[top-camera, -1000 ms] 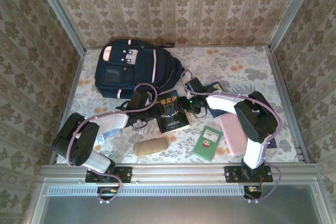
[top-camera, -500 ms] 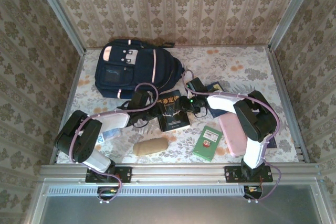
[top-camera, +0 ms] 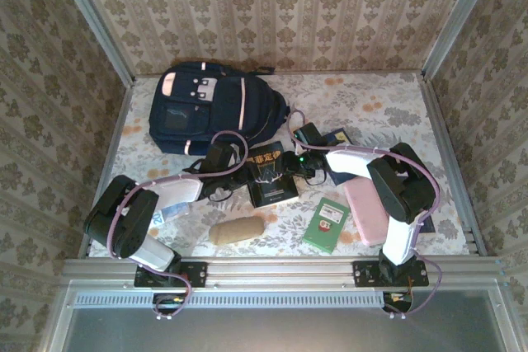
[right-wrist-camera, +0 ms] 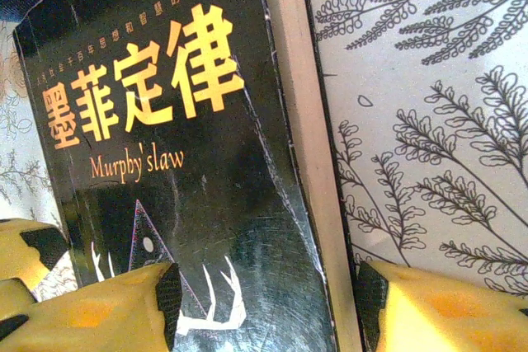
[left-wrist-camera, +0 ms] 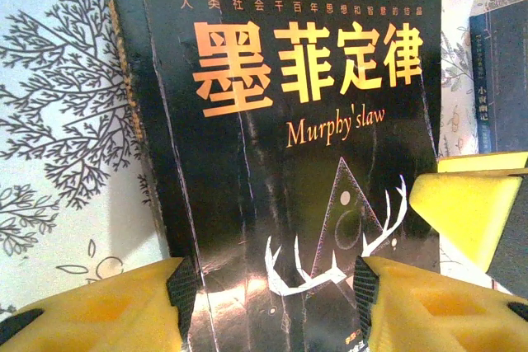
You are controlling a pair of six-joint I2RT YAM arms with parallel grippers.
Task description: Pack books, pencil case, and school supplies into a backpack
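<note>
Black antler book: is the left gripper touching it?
Cannot tell. In the left wrist view the left gripper sits over the black book, but neither contact nor gap shows plainly.

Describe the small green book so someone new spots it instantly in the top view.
Start at the navy backpack at the far left of the table, then come to the near edge, right of centre. The small green book lies there, between a tan pouch and a pink case. It is the only green thing, with a light label.
</note>
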